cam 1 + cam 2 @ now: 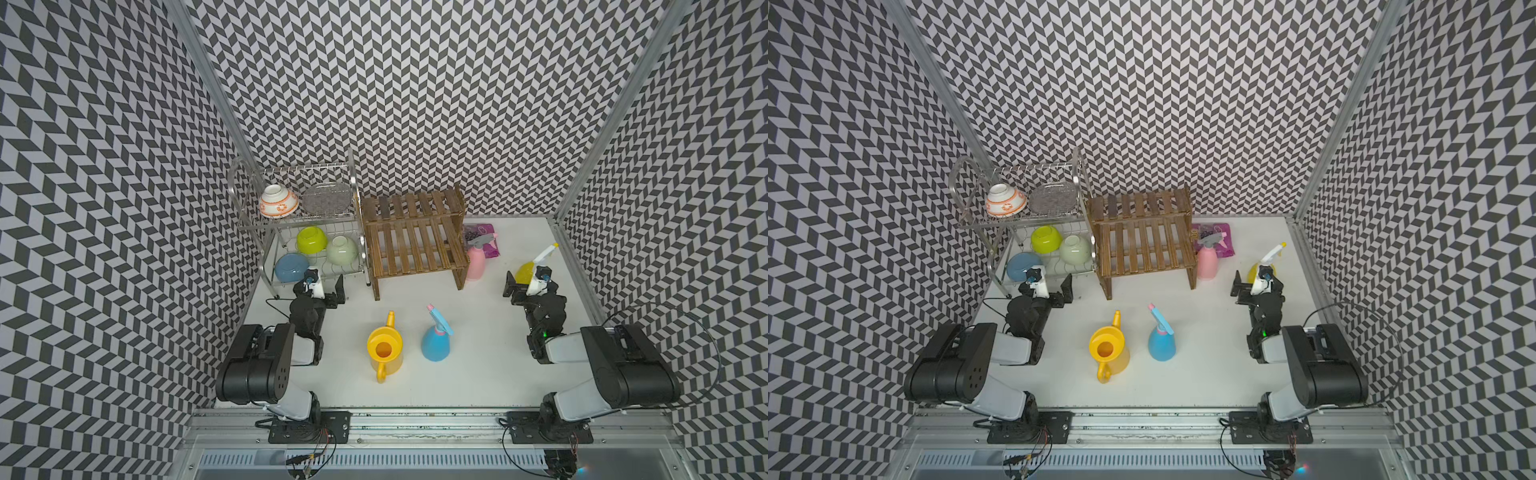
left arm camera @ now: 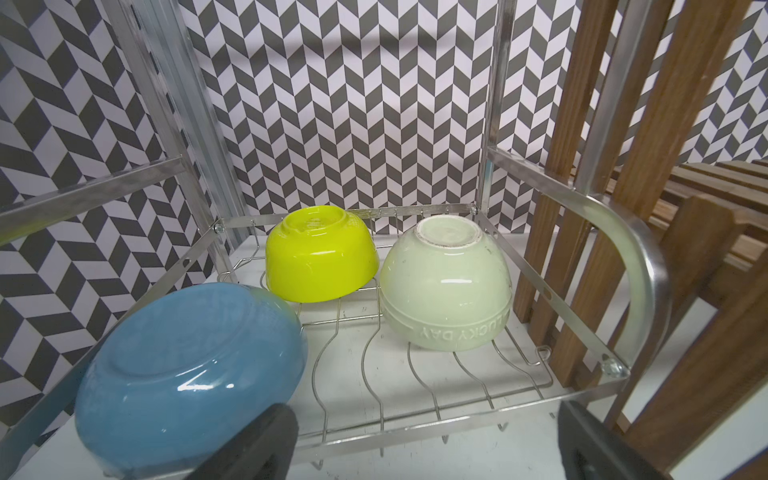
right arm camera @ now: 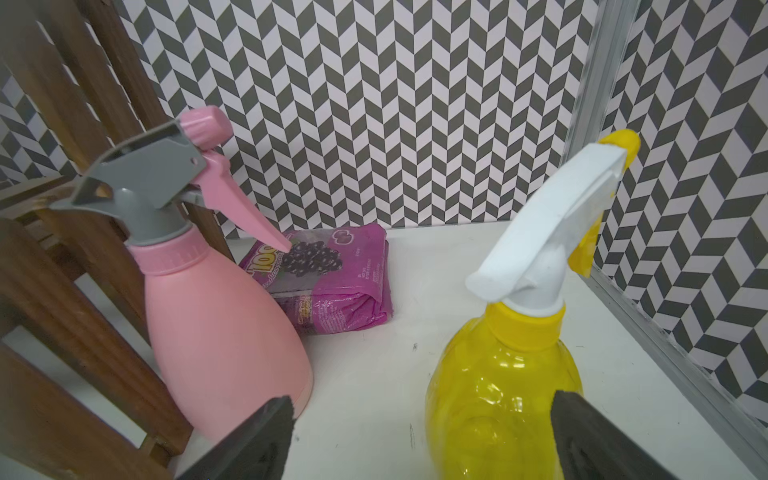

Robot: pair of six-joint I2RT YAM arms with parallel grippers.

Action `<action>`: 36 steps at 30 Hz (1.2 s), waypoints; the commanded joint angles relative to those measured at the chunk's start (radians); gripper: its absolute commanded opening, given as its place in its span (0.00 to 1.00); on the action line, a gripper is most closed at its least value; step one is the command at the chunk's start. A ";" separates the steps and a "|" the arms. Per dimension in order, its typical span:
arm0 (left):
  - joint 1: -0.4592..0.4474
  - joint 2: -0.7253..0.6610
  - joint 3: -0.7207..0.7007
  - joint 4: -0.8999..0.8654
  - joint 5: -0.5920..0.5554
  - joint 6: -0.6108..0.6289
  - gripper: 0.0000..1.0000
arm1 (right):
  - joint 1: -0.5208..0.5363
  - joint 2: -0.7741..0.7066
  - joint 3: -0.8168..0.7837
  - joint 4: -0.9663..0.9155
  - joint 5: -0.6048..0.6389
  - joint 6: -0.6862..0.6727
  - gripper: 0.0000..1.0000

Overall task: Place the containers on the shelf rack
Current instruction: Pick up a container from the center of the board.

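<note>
While the four containers all stand on the white worktop [image 1: 478, 382], the silver wire dish rack [image 1: 249, 226] fills its far left corner. The shelf rack [image 1: 415, 249], two stepped tiers of brown slats, stands close against the dish rack at the back wall.

The left tool [image 2: 428, 453] hangs in front of the dish rack's lower tier, fingers spread wide and holding nothing. The right tool [image 3: 424, 440] is spread just as wide at the far right.

Toward the front middle, well apart from the shelf rack, stands the yellow watering can [image 1: 384, 347], its spout pointing at the rack. Just to its right is the blue spray bottle [image 1: 436, 345] with a pink trigger.

The pink spray bottle [image 1: 476, 264], grey-headed, stands just beside the shelf rack's right leg. The translucent yellow spray bottle [image 1: 524, 272] stands directly ahead of the right tool, partly between its fingers. Whether one finger touches it is hard to tell.

Upside down in the dish rack's lower tier lie a blue bowl [image 2: 191, 374], nearest the left tool, a pale green bowl [image 2: 444, 291] and a lime bowl [image 2: 320, 257]. A white-and-orange bowl [image 1: 277, 201] rests on the upper tier.

A purple packet [image 3: 345, 286] lies flat behind the pink bottle, near the shelf rack.
</note>
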 commanded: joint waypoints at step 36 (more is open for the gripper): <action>-0.089 -0.313 0.207 -0.528 0.059 0.059 1.00 | 0.027 -0.719 -0.024 -0.402 -0.120 0.116 1.00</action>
